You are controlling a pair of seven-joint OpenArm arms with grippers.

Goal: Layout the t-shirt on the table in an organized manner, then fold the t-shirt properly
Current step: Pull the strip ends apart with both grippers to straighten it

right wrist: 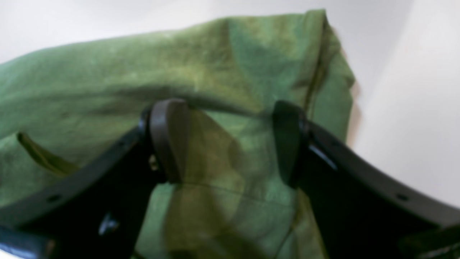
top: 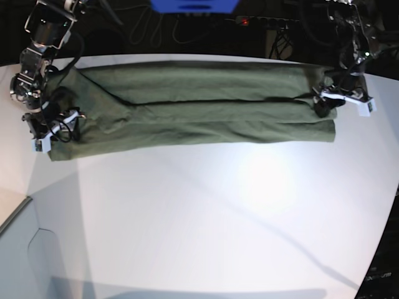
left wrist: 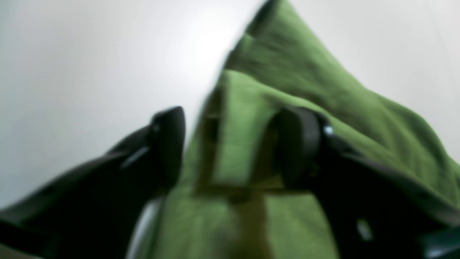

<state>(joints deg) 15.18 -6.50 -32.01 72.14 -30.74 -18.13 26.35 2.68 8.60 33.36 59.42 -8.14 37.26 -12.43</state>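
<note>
The olive-green t-shirt point(top: 199, 112) lies folded lengthwise as a long strip across the far half of the white table point(top: 218, 218). At the strip's right end sits my left gripper point(top: 324, 106). In the left wrist view its jaws point(left wrist: 233, 144) stand apart around a raised fold of the t-shirt point(left wrist: 287, 72), and the left finger point(left wrist: 169, 144) is clear of the cloth. My right gripper point(top: 53, 128) is at the strip's left end. The right wrist view shows it open point(right wrist: 228, 142), fingers pressed down over the t-shirt point(right wrist: 179, 61) near its corner.
Behind the table run dark cables, a blue object point(top: 193, 5) and a power strip with a red light point(top: 244, 22). The table's curved edge passes at the front left point(top: 25, 205) and front right point(top: 374, 249).
</note>
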